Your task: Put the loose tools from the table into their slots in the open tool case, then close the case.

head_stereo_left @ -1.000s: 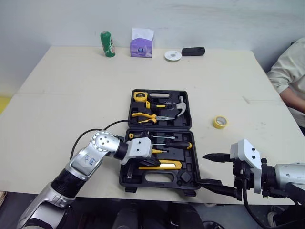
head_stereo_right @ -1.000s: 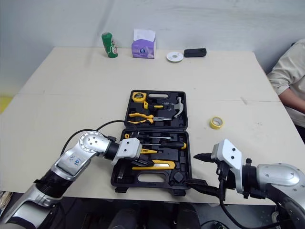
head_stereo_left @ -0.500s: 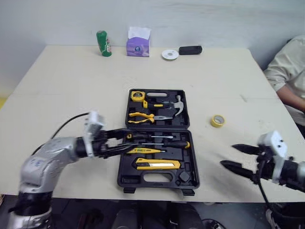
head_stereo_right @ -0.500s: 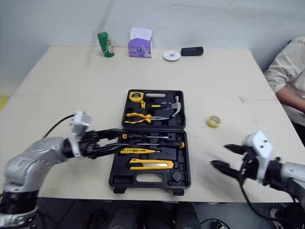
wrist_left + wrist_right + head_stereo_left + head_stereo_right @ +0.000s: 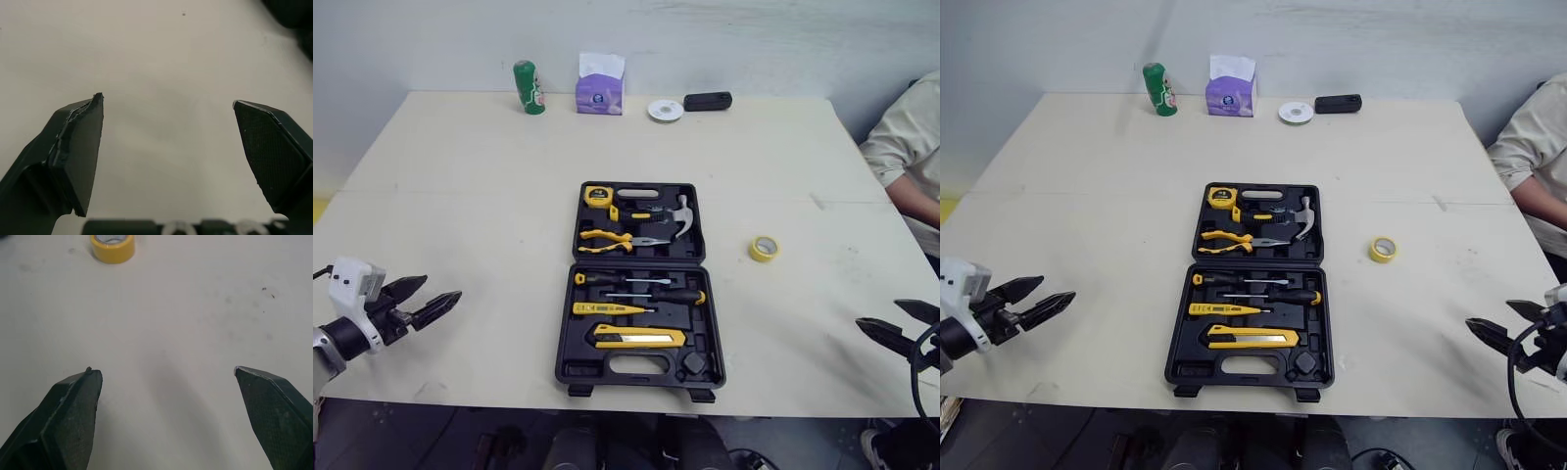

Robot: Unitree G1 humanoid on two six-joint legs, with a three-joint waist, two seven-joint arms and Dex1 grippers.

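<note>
Your left jaws are released, spread wide with nothing between them. They hang over the near left edge of the table (image 5: pixel 460 196), well apart from the case (image 5: pixel 639 367), tips aimed toward it. In the left wrist view bare tabletop lies between the two fingers (image 5: pixel 78 152).

Your right jaws are also released and empty, at the near right edge of the table, tips pointing in toward the middle. The right wrist view looks across bare tabletop to the tape roll (image 5: pixel 764 249) ahead of them.

The case lies open and flat at the middle of the table, lid half on the far side. In the lid half you have a tape measure (image 5: pixel 598 196), a hammer (image 5: pixel 681 217) and a pair of pliers (image 5: pixel 607 236) side by side. In the near half sit two screwdrivers (image 5: pixel 636 281), a yellow tester (image 5: pixel 607 308) below them, and a yellow knife (image 5: pixel 639 340) nearest the handle. You cannot tell from here whether each one is pressed fully into its slot.

The yellow tape roll is the one loose thing near the case, lying flat on the table to its right, apart from it.

Along the far edge stand a green can (image 5: pixel 529 88), a tissue box (image 5: pixel 599 88), a white disc (image 5: pixel 665 110) and a black object (image 5: pixel 708 101). A person's sleeve (image 5: pixel 911 147) shows at the right edge.
</note>
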